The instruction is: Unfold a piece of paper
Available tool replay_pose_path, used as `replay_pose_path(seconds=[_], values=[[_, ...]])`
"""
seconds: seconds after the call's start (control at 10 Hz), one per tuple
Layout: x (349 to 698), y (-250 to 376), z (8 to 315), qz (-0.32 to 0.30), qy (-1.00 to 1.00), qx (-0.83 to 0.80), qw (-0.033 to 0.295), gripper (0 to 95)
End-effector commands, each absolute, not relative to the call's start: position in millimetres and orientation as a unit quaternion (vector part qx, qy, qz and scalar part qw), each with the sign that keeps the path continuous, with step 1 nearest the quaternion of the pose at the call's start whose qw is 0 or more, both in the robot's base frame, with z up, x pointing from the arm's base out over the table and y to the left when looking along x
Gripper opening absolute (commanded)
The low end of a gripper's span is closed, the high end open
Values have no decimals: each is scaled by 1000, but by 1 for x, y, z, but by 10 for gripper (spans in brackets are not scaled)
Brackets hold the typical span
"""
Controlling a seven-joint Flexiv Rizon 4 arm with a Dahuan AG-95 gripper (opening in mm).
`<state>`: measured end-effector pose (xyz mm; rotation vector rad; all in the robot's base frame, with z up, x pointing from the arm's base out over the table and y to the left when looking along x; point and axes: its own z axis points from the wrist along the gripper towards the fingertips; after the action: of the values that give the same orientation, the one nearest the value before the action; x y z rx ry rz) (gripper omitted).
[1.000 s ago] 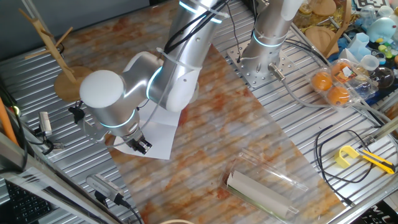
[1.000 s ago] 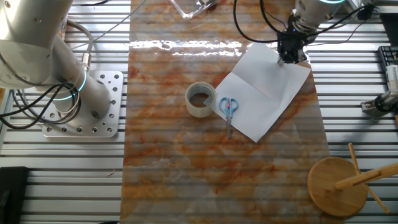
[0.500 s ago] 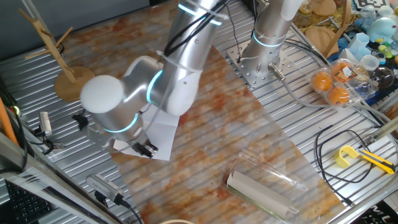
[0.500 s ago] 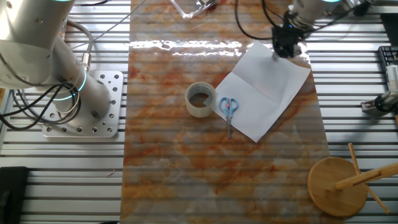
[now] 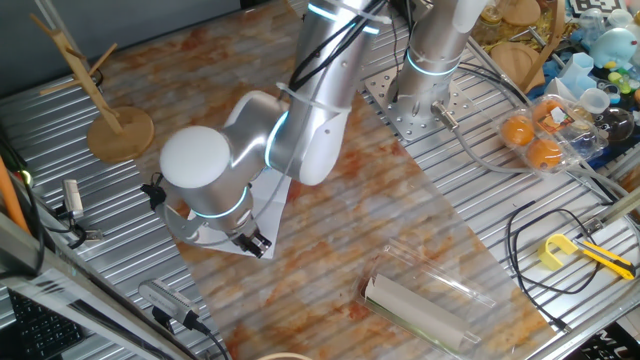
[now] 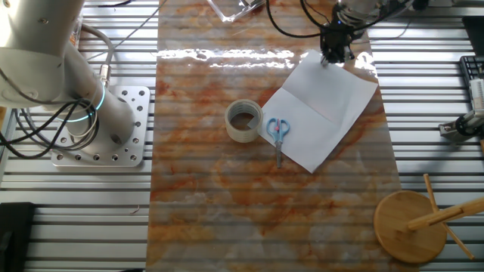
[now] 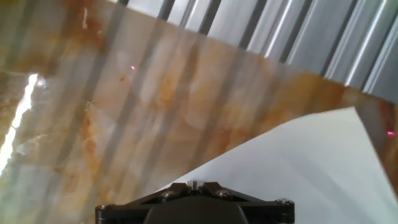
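The white piece of paper (image 6: 325, 106) lies open and flat on the marbled mat, with a crease running across its middle. In one fixed view the arm hides most of the paper (image 5: 268, 208). My gripper (image 6: 333, 57) is over the paper's far edge, near its top corner, with the jaws together. In the hand view the gripper (image 7: 194, 184) looks shut, and the paper (image 7: 298, 168) spreads out just beyond it. I cannot see anything pinched between the jaws. The gripper also shows in one fixed view (image 5: 253, 243).
A grey tape roll (image 6: 244, 121) stands left of the paper. Blue-handled scissors (image 6: 278, 132) lie on its left edge. A wooden stand (image 6: 412, 225) is at the near right. A beige rolled sheet in clear plastic (image 5: 420, 305) lies further along the mat.
My gripper has moved along the paper's far edge toward its top corner. The paper has not visibly moved.
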<state>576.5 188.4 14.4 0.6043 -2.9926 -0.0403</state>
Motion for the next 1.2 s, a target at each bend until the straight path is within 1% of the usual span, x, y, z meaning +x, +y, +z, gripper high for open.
replay_pose_path(seconds=[0.1, 0.7, 1.2], values=[[570, 191, 16, -14, -980, 195, 45, 0], [558, 198, 15, -18, -982, 181, 45, 0], [557, 200, 16, -20, -983, 176, 44, 0]])
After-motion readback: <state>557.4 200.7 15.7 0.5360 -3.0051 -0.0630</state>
